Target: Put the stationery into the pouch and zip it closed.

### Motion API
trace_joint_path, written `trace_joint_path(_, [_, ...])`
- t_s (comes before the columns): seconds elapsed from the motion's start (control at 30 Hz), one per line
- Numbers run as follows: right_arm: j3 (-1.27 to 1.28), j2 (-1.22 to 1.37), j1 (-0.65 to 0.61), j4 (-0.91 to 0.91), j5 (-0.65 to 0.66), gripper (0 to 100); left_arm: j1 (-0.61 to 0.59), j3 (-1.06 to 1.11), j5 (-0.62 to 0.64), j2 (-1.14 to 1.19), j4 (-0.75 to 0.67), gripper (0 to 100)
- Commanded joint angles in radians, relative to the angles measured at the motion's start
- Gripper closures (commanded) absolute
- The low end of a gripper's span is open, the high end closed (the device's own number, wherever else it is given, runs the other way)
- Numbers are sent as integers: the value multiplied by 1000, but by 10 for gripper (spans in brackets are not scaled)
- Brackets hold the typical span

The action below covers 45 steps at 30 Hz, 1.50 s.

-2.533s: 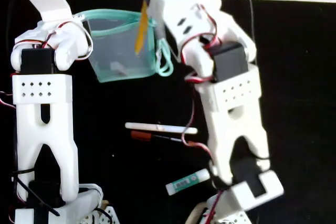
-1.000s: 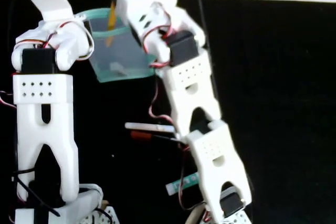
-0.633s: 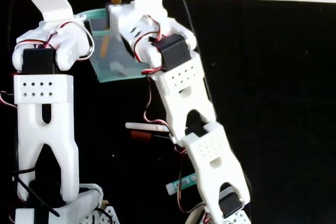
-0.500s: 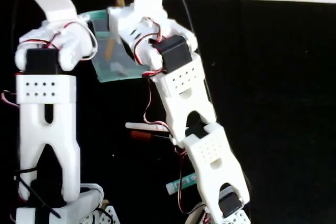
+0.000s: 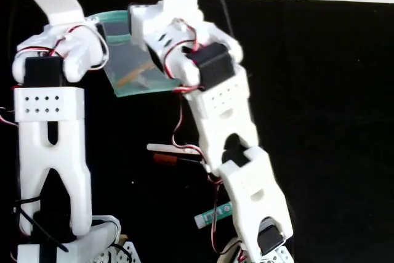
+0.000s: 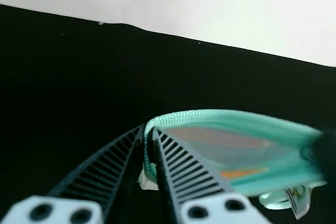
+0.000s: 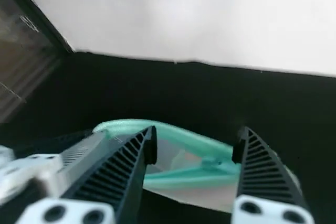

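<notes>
Black cloth is spread over the table [image 5: 332, 121], and a pale wall is seen behind it at 12 o'clock. In the high view, the left arm [image 5: 46, 133] is seen standing at 9 o'clock and the right arm [image 5: 225, 115] near the middle. Both are leaned toward 11 o'clock, where the teal mesh pouch [image 5: 123, 60] is held by its rim with its mouth open. An orange pencil [image 5: 133, 75] is seen lying aslant inside the pouch. On the cloth toward 6 o'clock of the pouch, a white pen [image 5: 167, 148] and a red pen [image 5: 169, 159] are laid just beside each other, both partly hidden by the right arm. A green-labelled stick [image 5: 212, 215] is laid farther toward 6 o'clock. In the left wrist view, the left gripper [image 6: 149, 132] is seen pinched tight on the pouch's teal rim, and the pencil's orange can be made out through the mesh. In the right wrist view, the right gripper [image 7: 195, 132] is seen spread wide with nothing held, poised over the pouch's open mouth, and the teal rim is seen between its two fingers.
</notes>
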Motion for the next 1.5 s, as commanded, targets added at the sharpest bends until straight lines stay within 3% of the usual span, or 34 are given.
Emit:
trace_joint_path(0.0, [-104,-125,-5,42,9,761,-2,7,6,16,0,993])
trace_joint_path(0.27, [-104,-188,-4,255,8,761,-1,7,6,16,0,993])
trace_joint_path(0.43, [-102,-188,-1,259,11,771,-1,7,6,16,2,993])
trace_joint_path(0.63, [-101,-186,1,259,11,872,-1,7,6,16,2,993])
trace_joint_path(1.3, [-97,-285,50,262,147,872,-1,7,6,16,2,993])
trace_joint_path(1.47, [85,-409,53,262,230,872,-1,7,6,16,2,993])
